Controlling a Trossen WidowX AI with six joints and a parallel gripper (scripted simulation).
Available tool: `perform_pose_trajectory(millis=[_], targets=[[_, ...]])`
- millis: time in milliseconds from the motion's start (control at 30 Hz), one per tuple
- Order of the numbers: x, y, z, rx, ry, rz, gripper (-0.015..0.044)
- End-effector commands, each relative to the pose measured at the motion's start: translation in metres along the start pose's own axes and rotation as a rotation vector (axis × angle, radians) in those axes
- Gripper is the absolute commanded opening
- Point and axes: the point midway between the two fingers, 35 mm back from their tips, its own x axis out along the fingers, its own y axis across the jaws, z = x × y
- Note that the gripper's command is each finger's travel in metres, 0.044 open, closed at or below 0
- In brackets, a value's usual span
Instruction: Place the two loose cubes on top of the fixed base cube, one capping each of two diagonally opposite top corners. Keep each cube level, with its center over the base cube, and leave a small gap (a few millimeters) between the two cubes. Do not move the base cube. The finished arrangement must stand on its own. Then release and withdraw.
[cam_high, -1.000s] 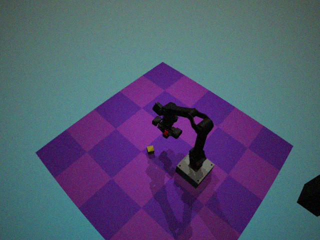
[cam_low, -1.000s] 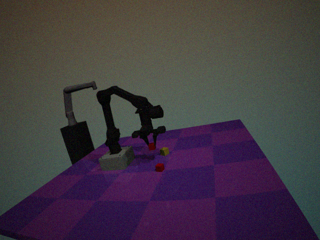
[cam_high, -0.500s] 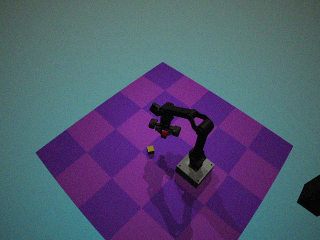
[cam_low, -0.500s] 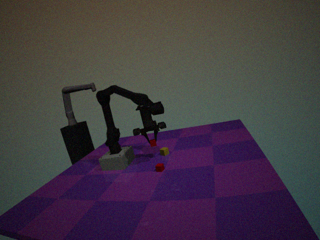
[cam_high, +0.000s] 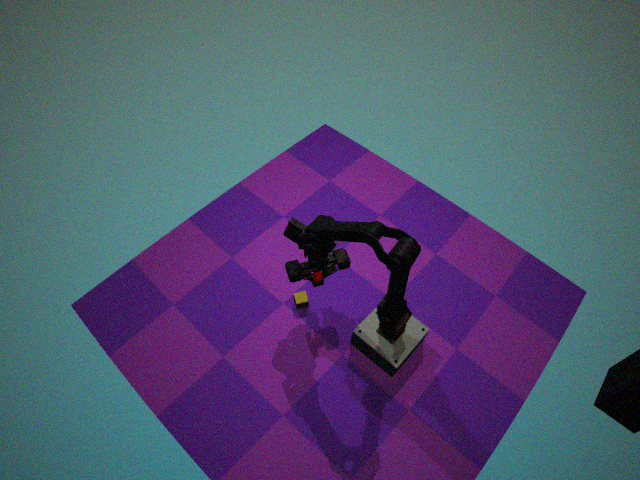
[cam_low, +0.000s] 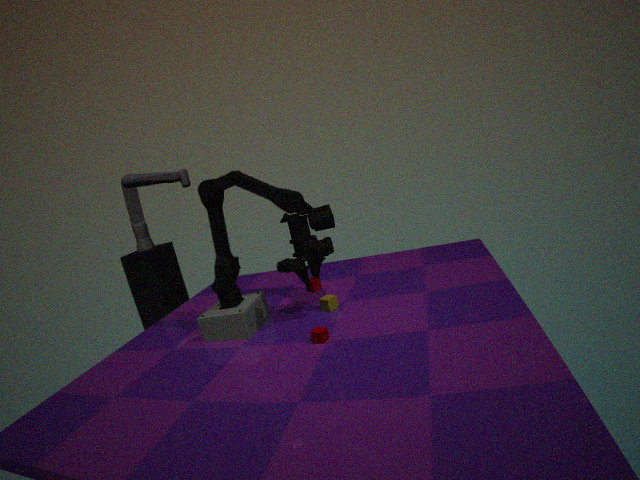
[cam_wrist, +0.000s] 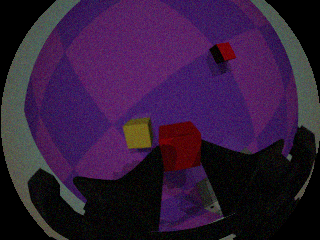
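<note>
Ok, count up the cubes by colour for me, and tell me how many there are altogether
Red cubes: 2, one in the gripper, one on the checkered floor
Yellow cubes: 1, on the floor
Total: 3

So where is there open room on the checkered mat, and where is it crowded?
Crowded near the arm's base: the gripper holds a red cube beside the yellow cube, with the second red cube nearby. The squares along the mat's outer edges lie open.
</note>
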Motion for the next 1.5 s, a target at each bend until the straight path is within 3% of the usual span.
perform_pose_trajectory(millis=[0, 433, 967, 1467], targets=[[0.006, 0.012, -0.007, -0.194, 0.006, 0.002, 0.0105], [0.018, 0.043, -0.028, -0.745, 0.007, 0.008, 0.0105], [0.019, 0.044, -0.029, -0.753, 0.007, 0.008, 0.0105], [0.045, 0.042, -0.029, -0.764, 0.007, 0.008, 0.0105]])
